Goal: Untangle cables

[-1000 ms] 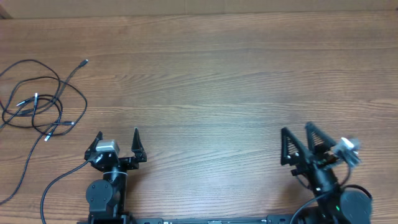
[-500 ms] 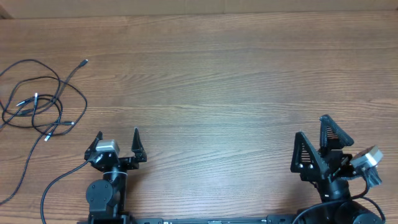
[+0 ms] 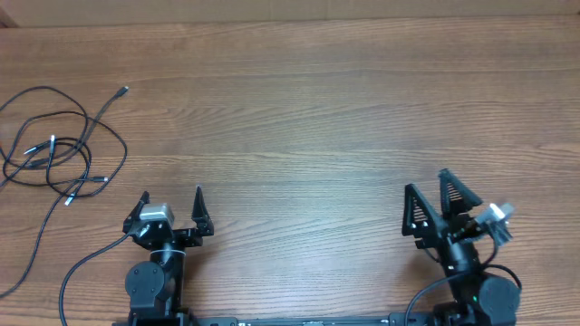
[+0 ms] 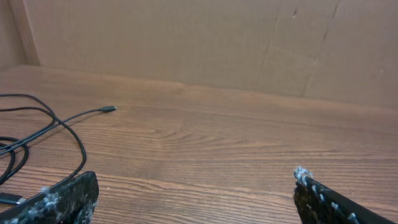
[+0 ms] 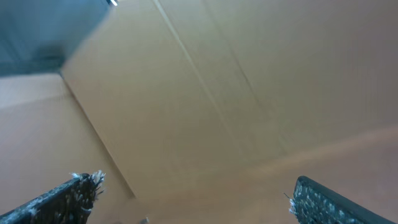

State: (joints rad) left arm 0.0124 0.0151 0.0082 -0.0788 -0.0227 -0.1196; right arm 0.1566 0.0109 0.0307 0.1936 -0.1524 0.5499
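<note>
The cables (image 3: 56, 149) lie as a loose tangle of thin black cords at the far left of the wooden table (image 3: 308, 118), with small silver-tipped plugs among the loops and one plug end (image 3: 122, 91) stretched out toward the back. In the left wrist view the same cables (image 4: 43, 127) curl in from the left. My left gripper (image 3: 171, 196) rests open near the front edge, to the right of the tangle and apart from it. My right gripper (image 3: 428, 188) is open at the front right, tilted upward, with nothing between its fingers.
A cardboard wall (image 4: 205, 43) runs along the table's back edge. A thicker black wire (image 3: 77, 272) trails from the left gripper across the front left corner. The right wrist view shows mostly cardboard panels (image 5: 205, 93).
The right arm swung right and back, then returned left; its gripper now stands near where it was a second ago. The left arm and the cables have not moved.
</note>
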